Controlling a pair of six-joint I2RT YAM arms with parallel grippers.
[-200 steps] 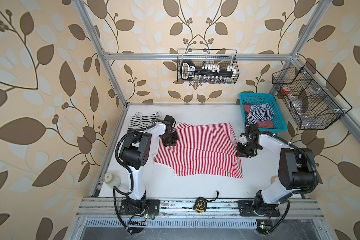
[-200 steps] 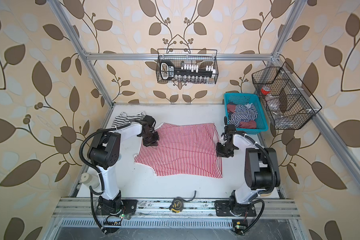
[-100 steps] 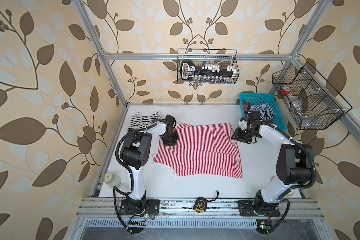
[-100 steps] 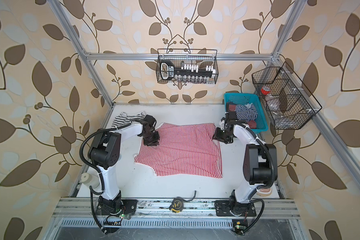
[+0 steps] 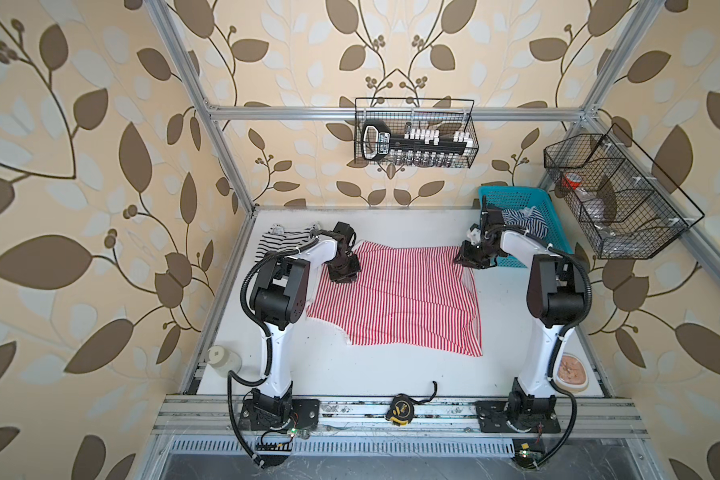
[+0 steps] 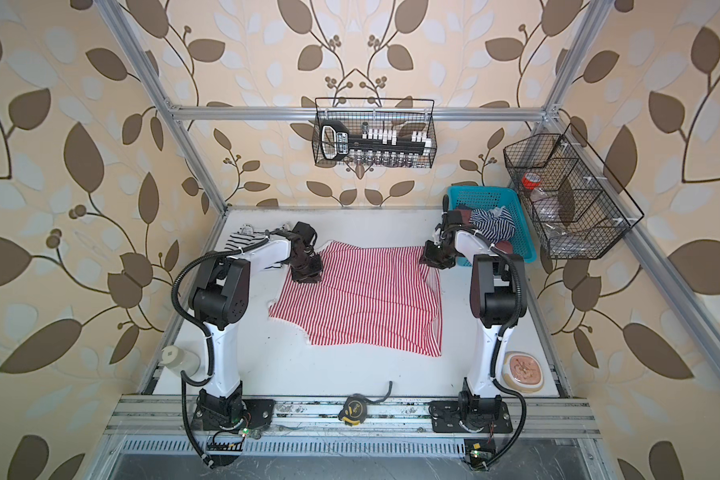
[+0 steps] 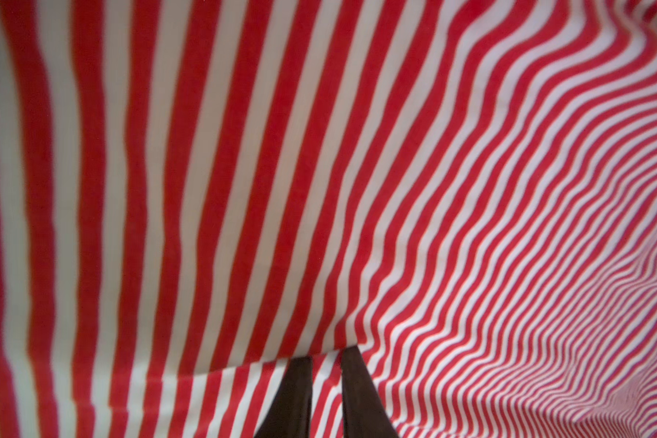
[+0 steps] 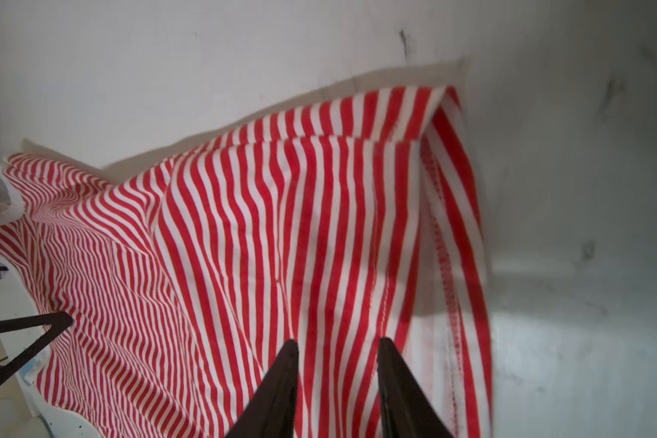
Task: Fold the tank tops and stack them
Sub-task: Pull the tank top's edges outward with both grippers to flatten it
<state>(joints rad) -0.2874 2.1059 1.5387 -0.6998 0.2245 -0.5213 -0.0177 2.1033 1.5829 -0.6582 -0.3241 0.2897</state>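
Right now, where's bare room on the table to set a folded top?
The widest bare strip of table runs between the near hem of the red-and-white tank top and the tape measure. A narrower one lies behind that top, between the black-and-white tank top and the basket. That top's far corners are crowded by the left gripper and right gripper.
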